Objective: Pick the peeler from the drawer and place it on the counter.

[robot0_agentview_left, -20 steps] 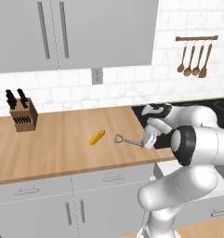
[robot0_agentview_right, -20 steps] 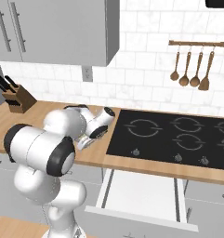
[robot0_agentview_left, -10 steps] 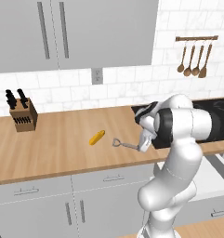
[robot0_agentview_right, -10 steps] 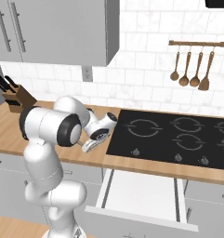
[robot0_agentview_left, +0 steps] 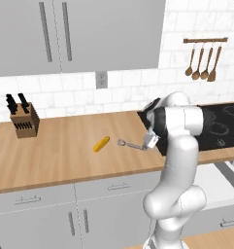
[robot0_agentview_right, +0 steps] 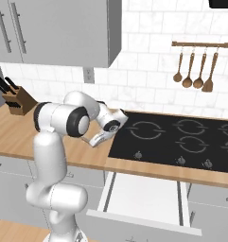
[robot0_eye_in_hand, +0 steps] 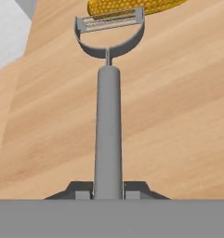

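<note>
The wooden countertop [robot0_agentview_left: 60, 151] lies under the work, with the drawer [robot0_agentview_right: 144, 198] pulled open below the cooktop [robot0_agentview_right: 181, 139]. Left of the cooktop, the pincer [robot0_agentview_left: 148, 142] is clenched on the peeler [robot0_agentview_left: 129, 144], its handle end nipped between the tips, its head reaching toward the yellow oblong [robot0_agentview_left: 101, 144]. Judged risk: letting go too high could make the peeler bounce or roll into the oblong.

White marble-look wall tiles [robot0_agentview_left: 138, 92] are backing grey upper cabinets [robot0_agentview_left: 75, 34]. Right of those cabinets, wooden spoons [robot0_agentview_right: 196, 71] are hanging on a rail. Below them, grey base cabinets [robot0_agentview_left: 65, 214] are standing closed.
</note>
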Controlling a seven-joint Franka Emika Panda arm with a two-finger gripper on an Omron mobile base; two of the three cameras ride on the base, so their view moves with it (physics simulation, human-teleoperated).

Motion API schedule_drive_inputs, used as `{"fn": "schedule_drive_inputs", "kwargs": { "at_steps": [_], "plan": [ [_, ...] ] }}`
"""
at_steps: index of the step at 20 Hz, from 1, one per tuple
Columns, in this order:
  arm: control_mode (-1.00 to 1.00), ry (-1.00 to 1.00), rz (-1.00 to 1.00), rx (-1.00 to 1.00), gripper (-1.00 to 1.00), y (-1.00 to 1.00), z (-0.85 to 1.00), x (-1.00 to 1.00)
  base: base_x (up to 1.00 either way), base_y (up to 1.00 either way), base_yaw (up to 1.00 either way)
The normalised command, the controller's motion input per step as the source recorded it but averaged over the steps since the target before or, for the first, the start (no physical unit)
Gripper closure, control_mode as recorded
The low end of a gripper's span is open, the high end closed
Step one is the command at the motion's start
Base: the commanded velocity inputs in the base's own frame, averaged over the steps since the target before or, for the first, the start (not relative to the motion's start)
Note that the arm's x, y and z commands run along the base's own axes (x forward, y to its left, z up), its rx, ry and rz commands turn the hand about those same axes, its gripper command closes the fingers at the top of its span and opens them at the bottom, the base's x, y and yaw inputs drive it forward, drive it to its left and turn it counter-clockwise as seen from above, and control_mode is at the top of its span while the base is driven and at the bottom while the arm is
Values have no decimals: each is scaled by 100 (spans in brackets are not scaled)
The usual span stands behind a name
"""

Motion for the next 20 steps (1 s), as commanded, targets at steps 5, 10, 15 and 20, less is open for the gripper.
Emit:
{"fn": "schedule_drive_inputs", "kwargs": {
  "at_steps": [5, 10, 15, 20],
  "plan": [
    [-100, -11, 0, 0, -100, 2, 2, -4, 0, 0, 0],
    [-100, -28, 0, 0, -100, 0, 29, -33, 0, 0, 0],
    [-100, -35, 0, 0, -100, -1, 96, -74, 0, 0, 0],
    [-100, -38, -2, 1, -100, -12, 100, -78, 0, 0, 0]
  ]
}}
